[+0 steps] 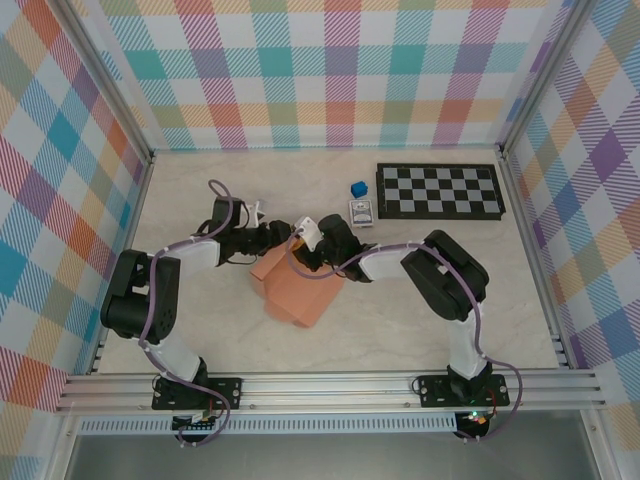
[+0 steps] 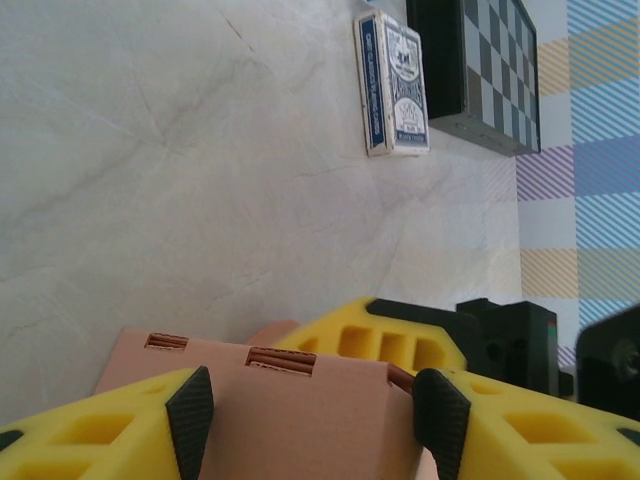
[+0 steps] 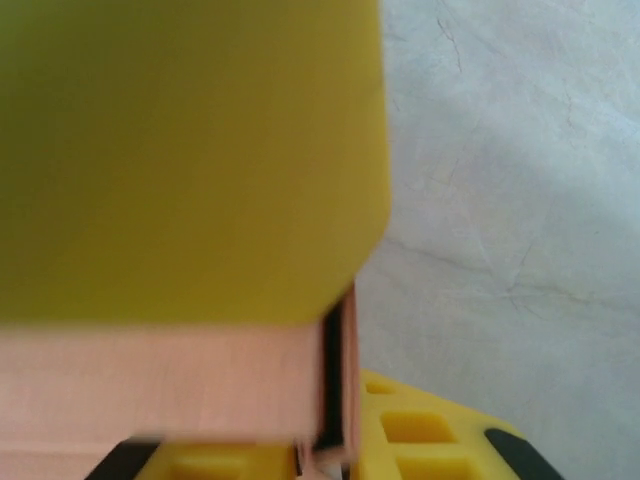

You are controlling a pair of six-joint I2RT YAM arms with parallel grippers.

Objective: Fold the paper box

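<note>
The salmon-orange paper box lies partly folded on the table between the two arms. In the left wrist view a raised panel of the paper box, with slots along its top edge, stands between the black pads of my left gripper. Those jaws are part open, the right pad touching the panel's edge. My left gripper and right gripper meet at the box's far edge. The right gripper is shut on a thin upright wall of the paper box. A blurred yellow finger hides the upper left.
A black-and-white chessboard lies at the back right. A tiny blue cube and a blue-white card pack sit beside its left end. The card pack and chessboard lie beyond the box. Checked walls enclose the marble table.
</note>
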